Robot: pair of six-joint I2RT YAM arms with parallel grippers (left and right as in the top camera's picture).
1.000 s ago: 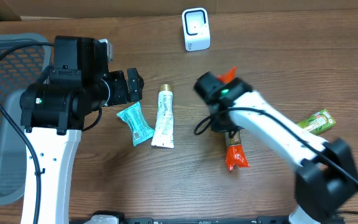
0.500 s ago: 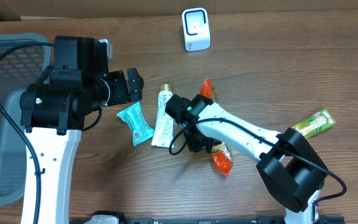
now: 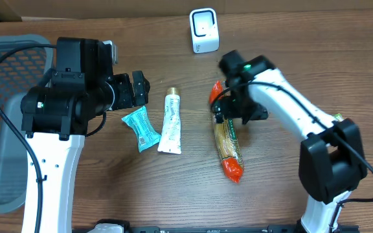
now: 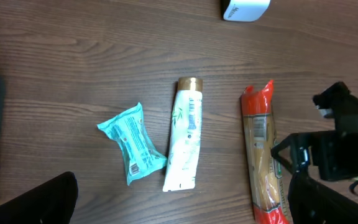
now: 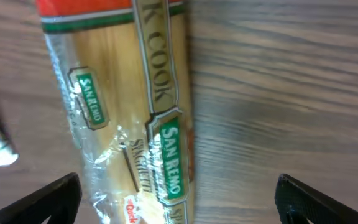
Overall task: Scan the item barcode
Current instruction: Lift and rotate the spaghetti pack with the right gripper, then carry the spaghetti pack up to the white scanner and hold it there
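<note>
Your right hand (image 3: 230, 115) hangs over the upper half of the long clear-plastic spaghetti packet with red ends (image 3: 227, 141), and its fingers stand wide apart: in the right wrist view they sit at the two lower corners of the picture, with the spaghetti packet (image 5: 129, 93) lying flat on the brown wooden surface (image 5: 291, 93) between and below them, gripped by neither. From above, the packet runs lengthwise away from you, one red end pointing toward the small white box-shaped scanner (image 3: 204, 30) at the far side, the other toward the near edge; packet and scanner are well apart. You can read green San Remo labels on the wrapper, but you cannot tell where its barcode is. Your left hand (image 3: 136, 89) is raised on the other side, its fingers apart and nothing between them. Just below it lies a crumpled teal foil sachet (image 3: 140, 128), and right beside that a white squeeze tube with a gold cap (image 3: 170, 123), cap toward the scanner, near the packet but not touching it. A grey mesh basket (image 3: 5, 65) sits at the far left edge
</note>
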